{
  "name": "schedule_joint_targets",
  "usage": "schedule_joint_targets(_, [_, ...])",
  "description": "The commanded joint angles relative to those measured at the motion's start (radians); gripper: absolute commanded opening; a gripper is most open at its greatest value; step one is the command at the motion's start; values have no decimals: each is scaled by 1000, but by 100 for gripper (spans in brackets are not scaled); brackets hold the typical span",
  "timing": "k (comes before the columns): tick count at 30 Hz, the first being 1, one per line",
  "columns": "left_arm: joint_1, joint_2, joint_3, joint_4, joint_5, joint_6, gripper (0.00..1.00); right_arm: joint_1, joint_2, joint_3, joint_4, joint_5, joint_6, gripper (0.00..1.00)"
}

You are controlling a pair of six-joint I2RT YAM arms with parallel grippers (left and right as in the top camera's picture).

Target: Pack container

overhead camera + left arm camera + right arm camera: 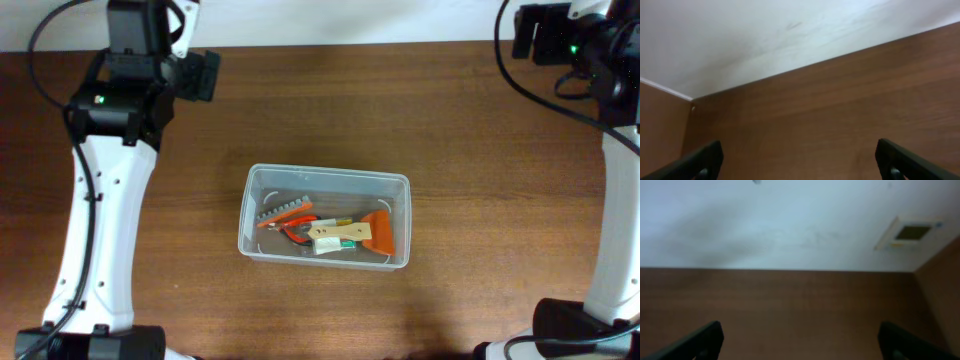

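Note:
The clear plastic container (258,188) sits at the middle of the brown table in the overhead view. Inside it lie a grey bit strip (276,211), red-handled pliers (295,221), a wooden-handled tool (340,233) and an orange scraper (380,230). My left gripper (799,162) is open and empty, far back at the table's left rear, well away from the container. My right gripper (801,342) is open and empty at the right rear. Both wrist views show bare table and white wall, the right one also a small white device with a dark screen; the container is out of their view.
The left arm (110,200) runs down the left side and the right arm (615,200) down the right side. Black cables (545,90) loop near the right rear. The table's back edge meets a white wall (765,30).

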Motion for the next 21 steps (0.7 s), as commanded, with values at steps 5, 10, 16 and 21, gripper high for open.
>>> schedule_joint_targets(5, [4, -309, -343, 94, -21, -13, 99, -7, -266, -386, 132, 34, -34, 98])
schedule_joint_targets(10, [3, -591, -723, 246, -24, -43, 99, 32, -545, -780, 309, 34, -37, 99])
schedule_joint_targets(16, [3, -916, -1111, 392, -22, -61, 99, 116, -910, -1192, 405, 35, -37, 99])
schedule_joint_targets(21, [3, -1072, -1252, 420, -38, -85, 99, 119, -1128, -1381, 383, 35, -37, 99])
